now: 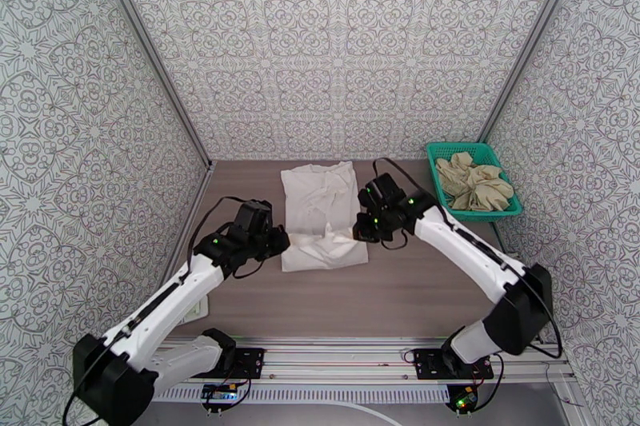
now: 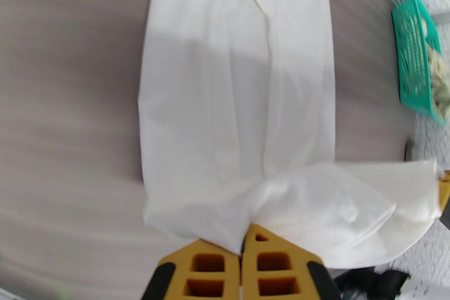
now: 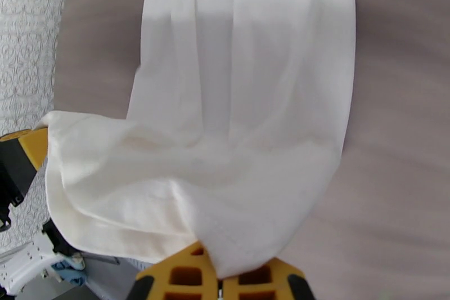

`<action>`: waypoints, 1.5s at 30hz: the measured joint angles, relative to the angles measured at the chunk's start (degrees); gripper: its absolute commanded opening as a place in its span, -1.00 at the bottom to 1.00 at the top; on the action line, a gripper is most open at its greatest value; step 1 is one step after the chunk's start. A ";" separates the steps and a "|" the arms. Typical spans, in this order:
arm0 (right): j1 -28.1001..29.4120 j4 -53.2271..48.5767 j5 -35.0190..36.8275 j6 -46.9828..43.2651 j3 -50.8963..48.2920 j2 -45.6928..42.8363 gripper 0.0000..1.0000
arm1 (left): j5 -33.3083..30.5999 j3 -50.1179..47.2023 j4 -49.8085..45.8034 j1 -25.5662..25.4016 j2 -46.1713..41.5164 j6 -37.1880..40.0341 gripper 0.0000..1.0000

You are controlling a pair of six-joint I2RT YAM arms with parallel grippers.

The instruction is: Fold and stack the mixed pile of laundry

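Note:
The white T-shirt [image 1: 318, 200] lies as a long narrow strip on the brown table [image 1: 400, 284], its length running away from the arms. Its near end is raised and stretched between my two grippers. My left gripper [image 1: 280, 244] is shut on the near left corner; in the left wrist view its yellow fingers [image 2: 208, 264] pinch the T-shirt [image 2: 236, 98]. The right gripper [image 1: 364, 229] is shut on the near right corner, and its fingers [image 3: 180, 276] clamp the white T-shirt [image 3: 247, 70]. The beige garment [image 1: 477, 184] sits crumpled in the teal basket [image 1: 437, 149].
The teal mesh basket [image 2: 413, 59] stands at the table's far right corner against the patterned wall. Patterned walls close the table on the left, back and right. Bare tabletop lies left of the shirt and between the shirt and the arm bases.

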 measured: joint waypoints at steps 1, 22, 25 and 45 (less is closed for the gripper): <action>-0.74 0.02 0.17 -0.72 1.64 1.60 -1.00 | 0.26 0.22 1.60 1.03 1.70 0.44 -1.00; -9.60 8.28 -7.08 -7.76 16.31 26.53 -1.00 | 13.68 8.44 21.81 13.97 31.71 4.31 -1.00; -10.32 8.81 -7.91 -7.82 18.34 28.83 -1.00 | 15.17 10.51 22.60 14.67 33.94 4.44 -1.00; -13.07 9.44 -11.32 -8.15 26.69 38.05 -1.00 | 22.08 18.99 28.17 17.35 48.19 6.10 -1.00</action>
